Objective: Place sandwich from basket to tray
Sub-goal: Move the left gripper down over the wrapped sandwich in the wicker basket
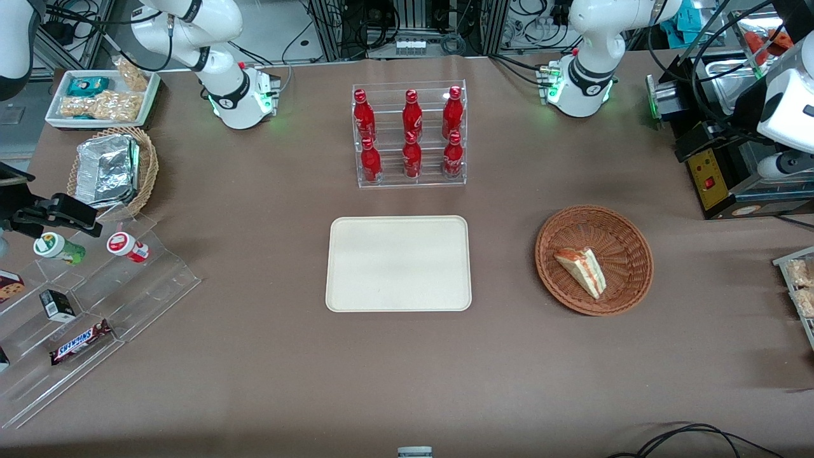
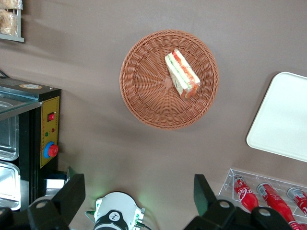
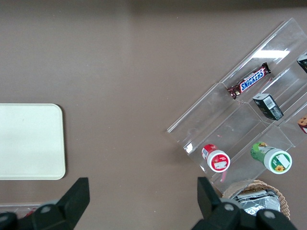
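Observation:
The sandwich [image 1: 582, 270], a white bread wedge with orange-red and green layers, lies in the round reddish-brown basket [image 1: 626, 245] toward the working arm's end of the table. The cream tray [image 1: 399, 263] lies flat beside the basket at mid-table, with nothing on it. In the left wrist view my gripper [image 2: 139, 191] is open wide and empty. It hangs high above the table near the arm's base, farther from the front camera than the basket [image 2: 144, 91]. The sandwich [image 2: 182, 74] and a corner of the tray [image 2: 283, 120] show there too.
A clear rack of red bottles [image 1: 410, 137] stands farther back than the tray. A black machine with a red button [image 1: 718, 172] sits next to the basket. A tan basket of foil packs [image 1: 111, 168], a clear snack stand [image 1: 95, 286] and a white snack tray [image 1: 102, 95] lie toward the parked arm's end.

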